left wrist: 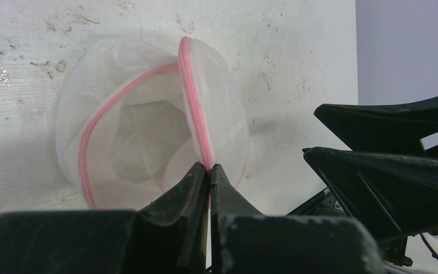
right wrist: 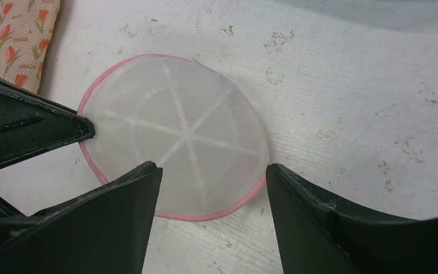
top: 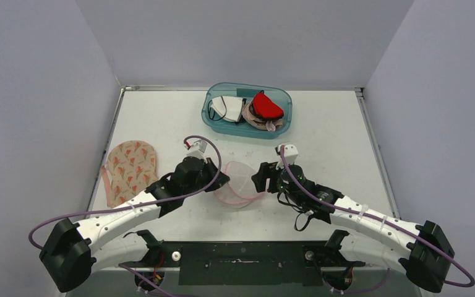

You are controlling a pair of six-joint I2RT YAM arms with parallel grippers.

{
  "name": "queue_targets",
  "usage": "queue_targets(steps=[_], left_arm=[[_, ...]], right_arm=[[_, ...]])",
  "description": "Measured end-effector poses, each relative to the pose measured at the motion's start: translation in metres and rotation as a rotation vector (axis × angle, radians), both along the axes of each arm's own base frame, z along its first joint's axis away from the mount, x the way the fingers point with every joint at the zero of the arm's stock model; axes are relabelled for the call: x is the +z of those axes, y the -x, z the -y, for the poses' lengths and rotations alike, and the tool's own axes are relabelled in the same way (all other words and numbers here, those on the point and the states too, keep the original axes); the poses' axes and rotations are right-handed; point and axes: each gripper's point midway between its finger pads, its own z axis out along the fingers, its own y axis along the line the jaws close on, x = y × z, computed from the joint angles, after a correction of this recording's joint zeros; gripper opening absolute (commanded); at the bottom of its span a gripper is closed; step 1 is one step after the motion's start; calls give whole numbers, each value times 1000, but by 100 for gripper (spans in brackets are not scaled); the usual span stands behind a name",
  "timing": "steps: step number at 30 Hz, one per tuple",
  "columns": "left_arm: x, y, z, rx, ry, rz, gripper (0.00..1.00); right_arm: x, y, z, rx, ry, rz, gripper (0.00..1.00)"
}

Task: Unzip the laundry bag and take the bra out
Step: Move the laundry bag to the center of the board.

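Observation:
The laundry bag (top: 240, 183) is a round white mesh pouch with a pink zipper edge, lying mid-table. In the left wrist view the laundry bag (left wrist: 142, 131) gapes open and shows only its white ribs inside. My left gripper (top: 222, 179) is shut on the pink edge (left wrist: 197, 123), pinched right at the gripper (left wrist: 210, 169) tips. My right gripper (top: 260, 176) hovers open just right of the bag, and the right wrist view has the gripper (right wrist: 213, 166) straddling the bag (right wrist: 177, 125) without touching it. A beige flower-printed cloth (top: 130, 170) lies flat on the table to the left, outside the bag.
A teal tub (top: 212, 115) at the back holds white, red and beige garments. The flower-printed cloth's corner (right wrist: 17, 34) shows top left in the right wrist view, above the left gripper's black fingers (right wrist: 63, 128). Grey walls close in both sides.

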Motion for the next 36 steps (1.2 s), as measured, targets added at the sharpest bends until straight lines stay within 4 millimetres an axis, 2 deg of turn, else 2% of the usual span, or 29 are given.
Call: queue_targets(steps=[4,8,17,26,32,36], left_arm=[[-4,3,-9,20,-16,2,0],[-20,7,-19,38,-60,-22,0],[-49,14,-40,75,-150,-59,0],[-56,11,-53,104,-188,-49,0],[-70,15,-62,114,-217,-70,0],[-77,16,-67,121,-228,-81,0]], right_arm=[[0,0,0,1,0,0,69],[-6,-1,-3,5,-8,-11,73],[-53,-13,6,-21,-74,-166,74],[-70,-16,0,9,-244,-281,74],[-80,-12,-13,51,-326,-357,70],[-85,-11,-22,71,-368,-399,62]])
